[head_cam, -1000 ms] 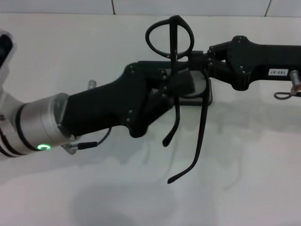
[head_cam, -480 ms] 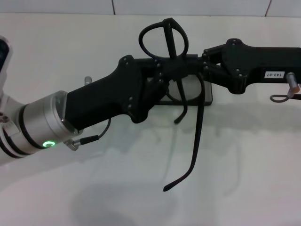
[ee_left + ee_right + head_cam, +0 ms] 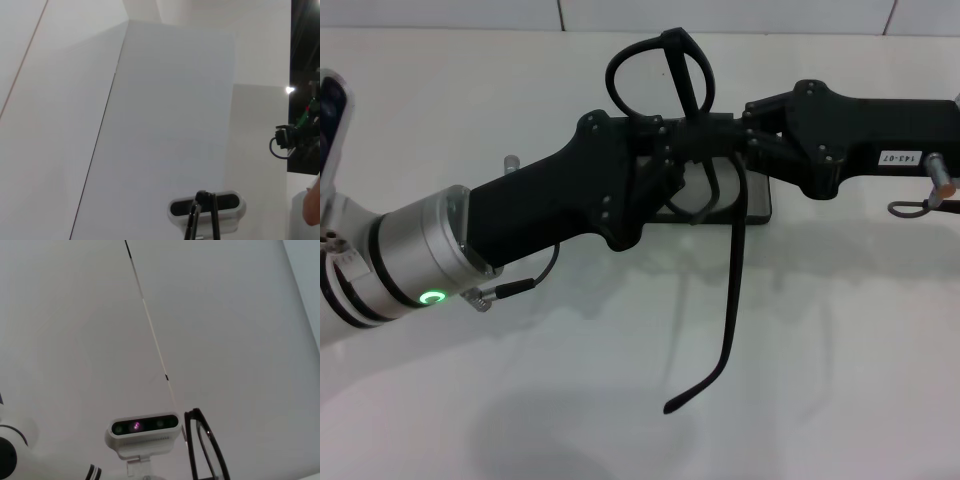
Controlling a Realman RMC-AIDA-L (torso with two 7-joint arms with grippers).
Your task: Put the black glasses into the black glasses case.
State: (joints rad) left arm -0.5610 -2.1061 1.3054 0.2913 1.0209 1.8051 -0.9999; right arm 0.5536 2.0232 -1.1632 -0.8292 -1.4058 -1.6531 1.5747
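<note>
In the head view the left arm reaches in from the left across the white table [image 3: 570,400], a green ring light [image 3: 435,297] glowing on its silver wrist cuff, and a short cable plug [image 3: 500,292] hanging just below that cuff. The left gripper [image 3: 675,165] meets the black glasses [image 3: 665,85] above the black glasses case [image 3: 740,205]; whether its fingers are closed on the frame or merely against it cannot be told, since the dark parts merge. The glasses stand upright over the case, one round lens rising above both grippers, one temple arm curling down behind the left gripper, the other hanging long toward the near edge of the table, clear of the case. Part of the case's grey inside and its dark edge show beneath the grippers. The right gripper [image 3: 745,140] comes in from the right of the case, touching the frame; its fingers are closed on it. A white label on its body reads roughly "143-07", seen inverted.
</note>
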